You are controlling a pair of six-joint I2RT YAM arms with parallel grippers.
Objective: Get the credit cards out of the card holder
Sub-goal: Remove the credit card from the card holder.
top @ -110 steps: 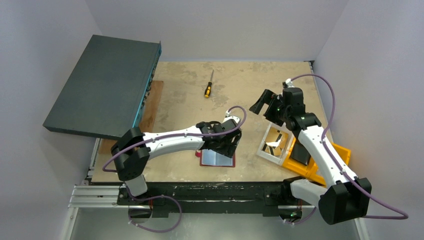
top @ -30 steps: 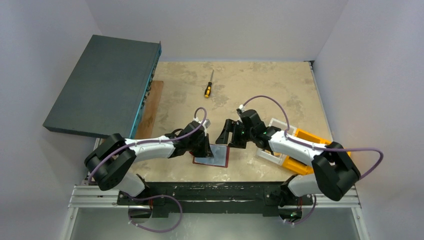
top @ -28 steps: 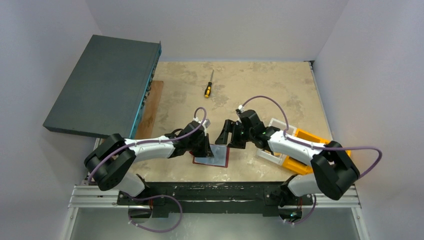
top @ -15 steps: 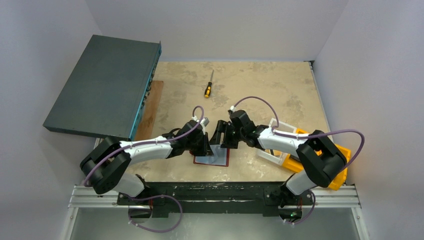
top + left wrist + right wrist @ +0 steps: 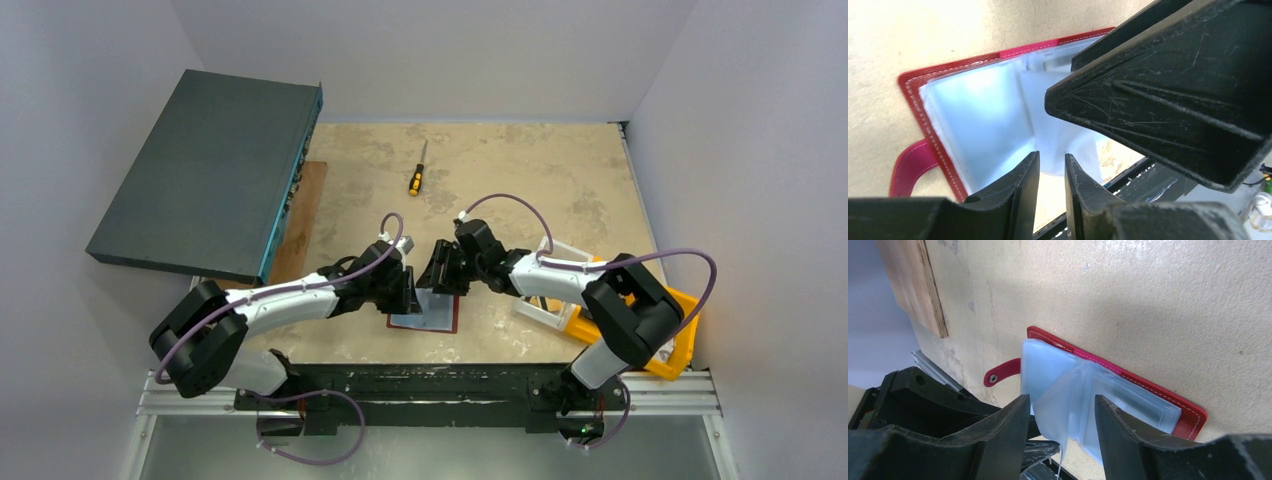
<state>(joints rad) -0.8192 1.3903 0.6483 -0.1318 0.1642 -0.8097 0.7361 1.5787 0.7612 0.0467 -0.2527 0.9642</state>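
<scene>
Card holder (image 5: 1148,386) is laid open; a clear sleeve (image 5: 1068,390) is straddled by the spread right claw (image 5: 1062,407), left claw (image 5: 1051,162) barely parted.

"What is on the tan table (image 5: 520,170)?"

"A red card holder (image 5: 430,315) lies open near the front edge. A little screwdriver (image 5: 417,176) with a yellow handle lies far at the back."

"And at the sides?"

"On the left lies a wooden board (image 5: 303,215), with a big dark box (image 5: 205,170) over part of it. On the right, a white bin (image 5: 545,315) sits just beside an orange bin (image 5: 672,358)."
</scene>
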